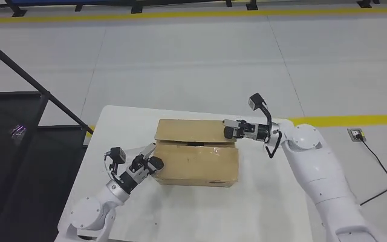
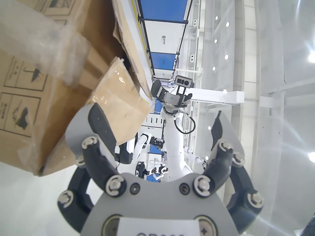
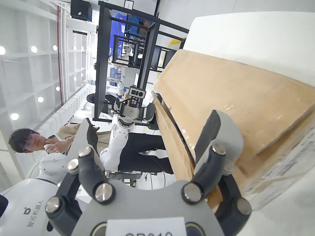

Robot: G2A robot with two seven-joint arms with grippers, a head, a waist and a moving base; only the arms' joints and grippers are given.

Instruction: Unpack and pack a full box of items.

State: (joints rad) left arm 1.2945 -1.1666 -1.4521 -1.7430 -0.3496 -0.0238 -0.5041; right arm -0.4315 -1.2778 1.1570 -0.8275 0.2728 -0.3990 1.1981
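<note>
A brown cardboard box (image 1: 195,162) lies in the middle of the white table (image 1: 266,199). Its long top flaps (image 1: 190,130) are down, with a dark gap between them. My left gripper (image 1: 149,164) is at the box's left end, open; in the left wrist view (image 2: 157,121) one finger (image 2: 102,126) lies beside a small taped end flap (image 2: 119,94). My right gripper (image 1: 231,129) is at the top right end, open. In the right wrist view (image 3: 150,128) one finger (image 3: 212,133) rests against the edge of the far long flap (image 3: 228,92). Nothing is held.
A black metal frame (image 1: 27,115) stands off the table's left side. The table has bare room in front of the box and to its right. Yellow floor lines (image 1: 338,120) run behind, and a floor socket (image 1: 355,134) sits at the right.
</note>
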